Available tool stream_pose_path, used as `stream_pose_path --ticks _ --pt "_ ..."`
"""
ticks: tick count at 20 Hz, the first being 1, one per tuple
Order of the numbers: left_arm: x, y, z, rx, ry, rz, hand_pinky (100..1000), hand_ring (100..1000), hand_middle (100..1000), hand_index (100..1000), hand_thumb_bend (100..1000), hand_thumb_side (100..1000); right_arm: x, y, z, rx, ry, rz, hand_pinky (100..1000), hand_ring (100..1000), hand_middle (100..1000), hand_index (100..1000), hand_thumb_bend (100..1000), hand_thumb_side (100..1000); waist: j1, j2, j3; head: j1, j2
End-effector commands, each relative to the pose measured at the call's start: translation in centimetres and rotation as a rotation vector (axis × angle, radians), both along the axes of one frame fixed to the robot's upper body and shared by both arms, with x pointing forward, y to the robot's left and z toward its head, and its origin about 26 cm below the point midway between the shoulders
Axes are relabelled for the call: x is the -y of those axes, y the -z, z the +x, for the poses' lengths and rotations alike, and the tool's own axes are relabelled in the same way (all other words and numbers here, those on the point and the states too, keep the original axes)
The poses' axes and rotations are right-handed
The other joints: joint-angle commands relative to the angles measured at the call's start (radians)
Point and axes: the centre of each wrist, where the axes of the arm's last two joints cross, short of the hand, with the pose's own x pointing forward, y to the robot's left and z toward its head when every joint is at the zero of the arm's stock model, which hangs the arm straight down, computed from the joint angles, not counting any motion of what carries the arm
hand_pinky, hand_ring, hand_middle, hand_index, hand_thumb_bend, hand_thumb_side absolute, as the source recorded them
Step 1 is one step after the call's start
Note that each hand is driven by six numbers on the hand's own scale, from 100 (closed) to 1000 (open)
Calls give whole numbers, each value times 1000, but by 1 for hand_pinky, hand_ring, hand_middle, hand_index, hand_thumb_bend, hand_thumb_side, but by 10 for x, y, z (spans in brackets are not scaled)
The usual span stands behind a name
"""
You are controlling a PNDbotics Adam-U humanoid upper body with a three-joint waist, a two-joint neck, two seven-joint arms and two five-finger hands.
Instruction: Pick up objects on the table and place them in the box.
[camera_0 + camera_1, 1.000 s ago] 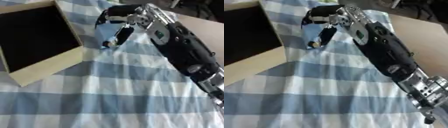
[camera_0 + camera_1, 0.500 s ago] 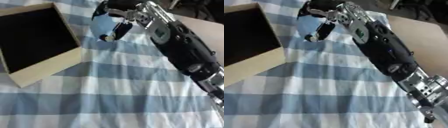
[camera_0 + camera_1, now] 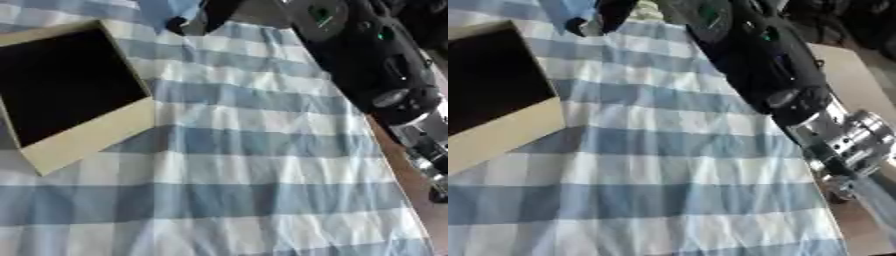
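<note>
- Your right arm (image 3: 367, 55) comes in from the upper right and reaches across the counter toward the top edge of both views, mostly black, with a silver joint (image 3: 846, 137) showing lower down near the right side.
- Your right hand (image 3: 206, 17) is cut off by the top edge; only dark fingers point down there, well above the cloth.
- A blue object (image 3: 171, 9) sits against those fingers at the very top of the view. You cannot tell from here whether the fingers are curled round it or only beside it, nor how far the hand is open.
- The box (image 3: 83, 135) lies at the left on the cloth, askew, with a dark inside and pale tan walls; its near wall faces the middle of the counter.
- The blue object is just past the box's far right corner, outside the box.
- A blue-and-white checked cloth (image 3: 254, 180) covers the counter, with bare brown counter (image 3: 418, 200) showing along the right edge.
- Your left hand shows in neither view.
</note>
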Motion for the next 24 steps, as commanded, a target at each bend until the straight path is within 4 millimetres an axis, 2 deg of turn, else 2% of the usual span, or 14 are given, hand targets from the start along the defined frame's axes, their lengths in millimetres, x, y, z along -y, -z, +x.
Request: stream_pose_path --ticks 1,9,14,18,24 --pt "5 -11 -1 40 41 12 777 789 726 810 537 717 -10 -16 -8 55 -35 20 812 710 411 624 100 100 14 -32 13 -34 16" --pt "12 -14 1 75 102 5 778 789 727 811 543 713 -38 -21 -5 101 -89 78 806 704 419 635 100 100 0 -54 86 -86 34" --pt "14 -15 2 96 123 4 778 788 727 811 545 711 -63 -18 -6 115 -140 80 802 701 418 634 100 100 0 -57 109 -109 35" --pt "16 -17 3 111 139 -2 779 789 728 812 548 709 -79 -10 -3 102 -168 80 799 698 418 635 100 100 3 -62 122 -143 37" --pt "18 -17 3 127 151 -5 779 789 728 812 550 709 -89 9 8 68 -168 86 788 696 415 636 100 100 4 -64 141 -168 35"
